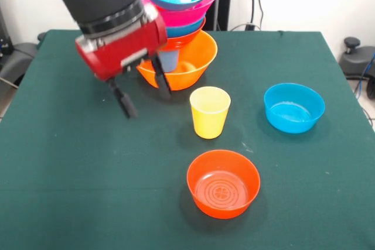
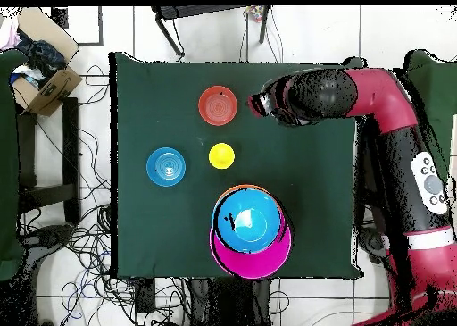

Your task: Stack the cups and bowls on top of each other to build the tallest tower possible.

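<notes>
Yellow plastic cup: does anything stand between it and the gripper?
Nothing visible does. The yellow tapered plastic cup stands alone on the green table, and only bare cloth lies between it and the open gripper.

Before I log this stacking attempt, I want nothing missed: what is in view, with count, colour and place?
tower: one; big orange bowl base, blue and pink bowls above; table's far side in the front view.
yellow cup: one; mid-table, upright.
red-orange bowl: one; nearest the front camera, upright.
blue bowl: one; right of the cup in the front view.
table: one; dark green.
cardboard box: one; brown, off the table.
gripper: one; black fingers apart, empty, above the table near the red-orange bowl.
</notes>
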